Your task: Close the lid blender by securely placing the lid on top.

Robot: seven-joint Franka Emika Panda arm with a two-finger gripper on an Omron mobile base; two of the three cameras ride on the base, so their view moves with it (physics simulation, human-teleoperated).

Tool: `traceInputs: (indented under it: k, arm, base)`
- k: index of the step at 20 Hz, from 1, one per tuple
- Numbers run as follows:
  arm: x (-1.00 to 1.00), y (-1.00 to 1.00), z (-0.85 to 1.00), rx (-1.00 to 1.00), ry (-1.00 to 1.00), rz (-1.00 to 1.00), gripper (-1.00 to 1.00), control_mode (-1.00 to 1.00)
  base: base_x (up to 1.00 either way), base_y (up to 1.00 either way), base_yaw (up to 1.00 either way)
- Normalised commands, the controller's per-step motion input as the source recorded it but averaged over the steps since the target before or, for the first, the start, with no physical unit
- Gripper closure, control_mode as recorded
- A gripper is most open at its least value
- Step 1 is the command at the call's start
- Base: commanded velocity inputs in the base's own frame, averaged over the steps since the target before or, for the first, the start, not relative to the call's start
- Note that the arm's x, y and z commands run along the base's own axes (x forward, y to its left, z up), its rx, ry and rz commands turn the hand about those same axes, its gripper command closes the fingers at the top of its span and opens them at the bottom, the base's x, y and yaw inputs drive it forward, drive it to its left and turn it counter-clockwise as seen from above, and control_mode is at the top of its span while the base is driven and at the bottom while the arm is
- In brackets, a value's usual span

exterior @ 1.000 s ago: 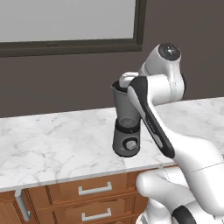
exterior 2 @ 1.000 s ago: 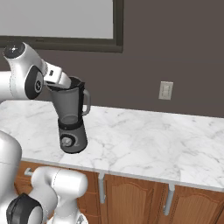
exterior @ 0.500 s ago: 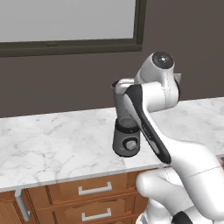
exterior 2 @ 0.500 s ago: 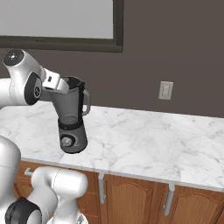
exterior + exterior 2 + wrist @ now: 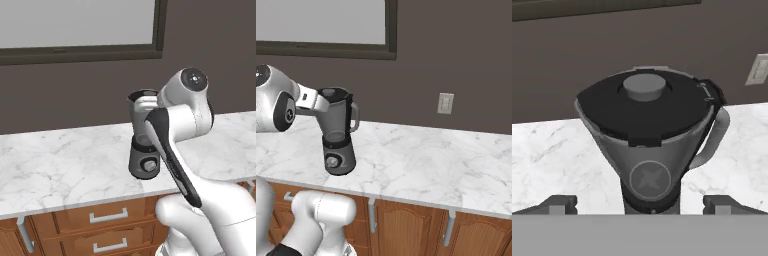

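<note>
The lid [image 5: 644,107] sat on the blender [image 5: 337,131]; the gripper [image 5: 640,204] gaped empty; a wall outlet [image 5: 445,103] lay beyond the marble counter [image 5: 421,162].

you'll find the lid [image 5: 643,107] on the blender [image 5: 338,131], which stands on the counter [image 5: 421,160] near its front edge; wall outlet [image 5: 445,103] far right behind.

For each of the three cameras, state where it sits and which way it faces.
Left base view: behind the arm on its left, facing forward and down at the blender on the counter; the arm rises at lower right.
Right base view: behind on the right, same blender and counter, plus a wall switch; the arm enters from the left.
Hand view: on the hand, facing the blender's lid; two dark fingertips at the bottom.
All three share the blender.
</note>
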Motion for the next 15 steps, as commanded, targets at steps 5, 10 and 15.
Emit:
traceInputs:
  k: [5, 10, 15]
  arm:
    - [-0.96, 0.0, 0.37, 0.0, -0.14, 0.0, -1.0, -1.0]
    - [-0.95, 0.0, 0.56, 0.0, -0.13, 0.0, -1.0, -1.0]
    - [-0.8, 0.0, 0.68, 0.0, -0.09, 0.0, -1.0, -1.0]
  base:
    - [0.0, 0.0, 0.0]
    - [0.0, 0.0, 0.0]
    - [0.0, 0.0, 0.0]
